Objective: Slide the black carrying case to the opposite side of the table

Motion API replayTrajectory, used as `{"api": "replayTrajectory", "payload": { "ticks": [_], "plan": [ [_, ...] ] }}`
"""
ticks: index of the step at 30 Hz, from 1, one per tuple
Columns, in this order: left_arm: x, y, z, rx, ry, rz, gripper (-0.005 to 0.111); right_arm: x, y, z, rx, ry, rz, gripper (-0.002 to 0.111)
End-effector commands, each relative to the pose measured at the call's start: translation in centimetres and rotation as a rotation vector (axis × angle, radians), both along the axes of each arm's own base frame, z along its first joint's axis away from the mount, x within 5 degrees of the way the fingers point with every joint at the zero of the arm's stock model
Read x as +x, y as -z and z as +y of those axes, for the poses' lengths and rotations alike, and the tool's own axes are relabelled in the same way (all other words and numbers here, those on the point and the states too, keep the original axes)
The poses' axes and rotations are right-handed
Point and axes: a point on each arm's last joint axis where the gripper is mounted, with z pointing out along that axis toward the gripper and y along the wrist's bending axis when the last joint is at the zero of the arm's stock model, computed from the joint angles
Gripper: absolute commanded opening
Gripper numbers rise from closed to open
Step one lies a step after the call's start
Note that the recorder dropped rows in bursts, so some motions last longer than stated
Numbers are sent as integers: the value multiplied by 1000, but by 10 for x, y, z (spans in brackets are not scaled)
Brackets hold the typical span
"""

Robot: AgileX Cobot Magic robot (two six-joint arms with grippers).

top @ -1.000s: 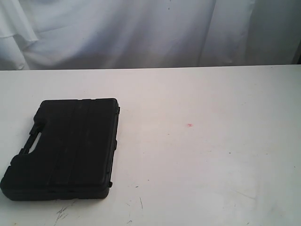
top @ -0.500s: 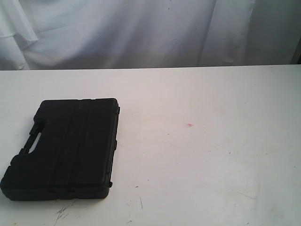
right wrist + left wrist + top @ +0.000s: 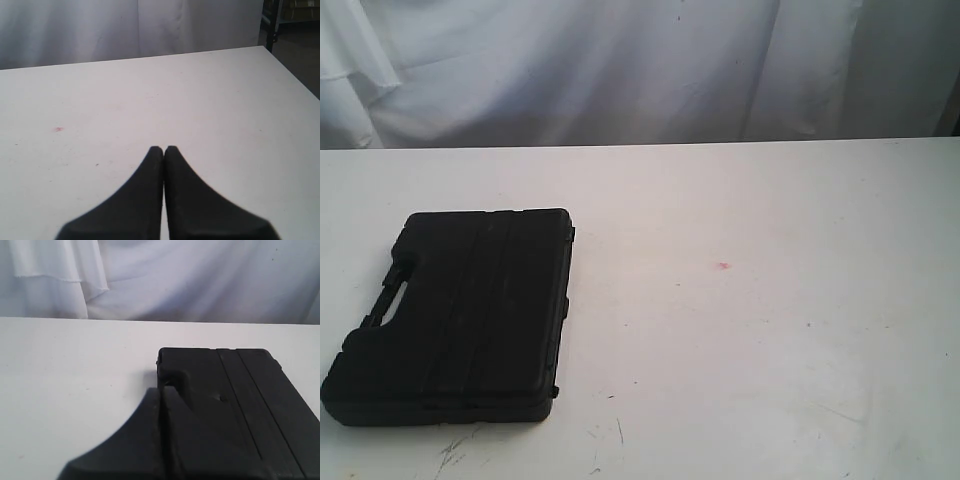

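We see the black case [image 3: 455, 315] lying flat on the white table [image 3: 770, 350], in the lower left of the exterior view. A tiny pink spot [image 3: 723, 266] sits near the middle. Our left gripper [image 3: 161, 389] has its jaws pressed together, well above the table; it does not touch the case. Our right gripper [image 3: 163, 148] is closed too, over bare table.

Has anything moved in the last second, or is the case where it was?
Nothing visibly changed. The black carrying case lies flat at the same spot on the left part of the table in the exterior view.
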Motion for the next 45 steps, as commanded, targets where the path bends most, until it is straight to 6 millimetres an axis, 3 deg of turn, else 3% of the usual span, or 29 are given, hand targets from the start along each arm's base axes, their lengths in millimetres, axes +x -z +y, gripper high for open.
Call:
{"api": "replayTrajectory", "payload": {
  "ticks": [1,12,45],
  "plan": [
    [-1,12,0,0,-1,-4,0,0,1,0,-9,-1,-4,0],
    [1,37,0,-3,-4,49,0,0,1,0,-9,-1,-4,0],
    [2,36,0,-3,-5,40,0,0,1,0,-9,-1,-4,0]
  ]
}}
